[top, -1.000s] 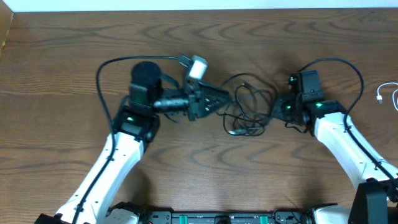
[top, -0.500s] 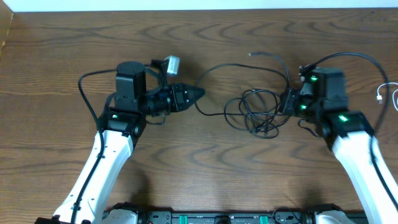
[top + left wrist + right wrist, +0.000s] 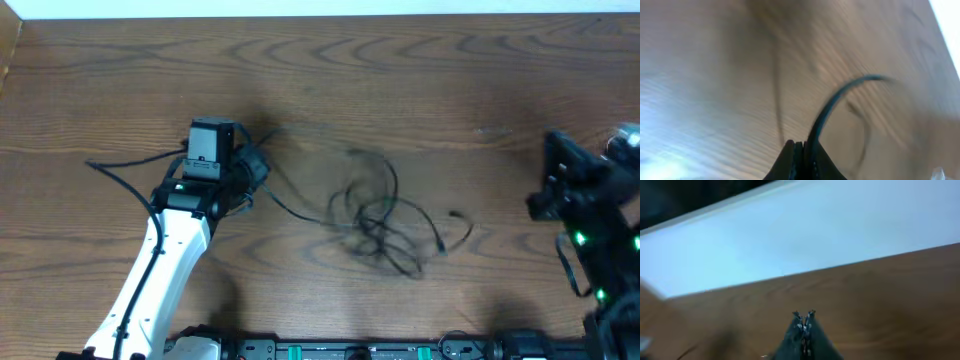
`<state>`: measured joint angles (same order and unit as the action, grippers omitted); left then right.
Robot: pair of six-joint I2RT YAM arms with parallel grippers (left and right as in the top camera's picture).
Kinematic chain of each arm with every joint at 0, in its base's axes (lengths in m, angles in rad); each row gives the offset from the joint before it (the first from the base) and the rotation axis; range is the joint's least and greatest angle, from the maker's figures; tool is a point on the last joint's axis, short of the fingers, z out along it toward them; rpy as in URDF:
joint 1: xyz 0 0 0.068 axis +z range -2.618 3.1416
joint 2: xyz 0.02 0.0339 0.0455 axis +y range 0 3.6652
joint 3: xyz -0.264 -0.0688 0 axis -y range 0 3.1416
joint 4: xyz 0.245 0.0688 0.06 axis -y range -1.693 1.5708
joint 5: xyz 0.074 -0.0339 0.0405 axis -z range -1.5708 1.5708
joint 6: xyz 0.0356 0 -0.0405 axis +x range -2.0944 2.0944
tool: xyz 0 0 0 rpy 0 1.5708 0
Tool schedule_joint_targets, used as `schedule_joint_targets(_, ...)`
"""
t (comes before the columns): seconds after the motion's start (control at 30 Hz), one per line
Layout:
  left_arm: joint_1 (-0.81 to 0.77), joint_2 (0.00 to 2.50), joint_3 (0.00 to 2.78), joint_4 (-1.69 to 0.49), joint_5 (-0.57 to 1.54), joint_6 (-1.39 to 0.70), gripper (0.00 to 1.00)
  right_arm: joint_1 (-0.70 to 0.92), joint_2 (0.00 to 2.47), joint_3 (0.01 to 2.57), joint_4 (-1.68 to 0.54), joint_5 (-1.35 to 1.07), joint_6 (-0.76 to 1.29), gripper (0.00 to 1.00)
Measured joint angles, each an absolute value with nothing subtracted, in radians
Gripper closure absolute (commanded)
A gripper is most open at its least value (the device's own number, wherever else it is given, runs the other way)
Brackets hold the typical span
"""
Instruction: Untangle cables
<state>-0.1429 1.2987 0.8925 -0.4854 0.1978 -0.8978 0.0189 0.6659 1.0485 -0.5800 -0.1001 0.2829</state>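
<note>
The left pincer is clamping shut on one black strand, which is arcing toward the upper right of the wrist view. Overhead, that strand is running rightward and slightly down from the pincer into the tangled cables. These are lying on the counter at centre frame, stretching roughly left to right. The right pincer is pressing closed on nothing at the far right edge, well apart from the tangle, so the left arm is sitting nearer. No container is showing.

Heavy motion blur, partial crop.
Cables smeared in overhead and left wrist views, strands indistinguishable; right arm cut by frame edge.
</note>
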Motion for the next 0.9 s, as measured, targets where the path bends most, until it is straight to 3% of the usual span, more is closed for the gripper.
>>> schedule_joint_targets(0.07,-0.115,1.299,0.892,-0.521,0.157,-0.960,0.92,0.019,0.651,1.051,-0.618,-0.044,0.281,0.97)
schedule_joint_targets(0.13,-0.084,1.299,0.892,-0.525,0.145,-1.006,0.92,0.019,0.654,1.051,-0.668,-0.009,0.289,0.83)
schedule_joint_targets(0.27,-0.048,1.299,0.892,-0.471,0.205,-1.031,0.92,0.019,0.689,1.050,-0.748,-0.019,0.304,0.73)
schedule_joint_targets(0.3,-0.048,1.299,0.892,-0.440,0.237,-1.013,0.86,0.019,0.702,1.050,-0.762,-0.038,0.307,0.71)
schedule_joint_targets(0.37,-0.057,1.299,0.892,-0.385,0.311,-0.951,0.63,0.019,0.735,1.049,-0.776,-0.096,0.310,0.64)
schedule_joint_targets(0.43,-0.070,1.299,0.892,-0.377,0.362,-0.905,0.28,0.019,0.777,1.047,-0.781,-0.172,0.312,0.57)
schedule_joint_targets(0.47,-0.080,1.299,0.892,-0.386,0.385,-0.881,0.15,0.019,0.805,1.044,-0.784,-0.226,0.310,0.53)
schedule_joint_targets(0.5,-0.086,1.299,0.892,-0.395,0.398,-0.868,0.10,0.019,0.826,1.043,-0.789,-0.265,0.313,0.51)
schedule_joint_targets(0.67,-0.129,1.299,0.892,-0.455,0.440,-0.829,0.09,0.039,0.998,1.031,-0.875,-0.501,0.249,0.31)
schedule_joint_targets(0.9,-0.226,1.299,0.892,-0.487,0.447,-0.811,0.08,0.192,1.221,1.024,-0.958,-0.612,0.130,0.33)
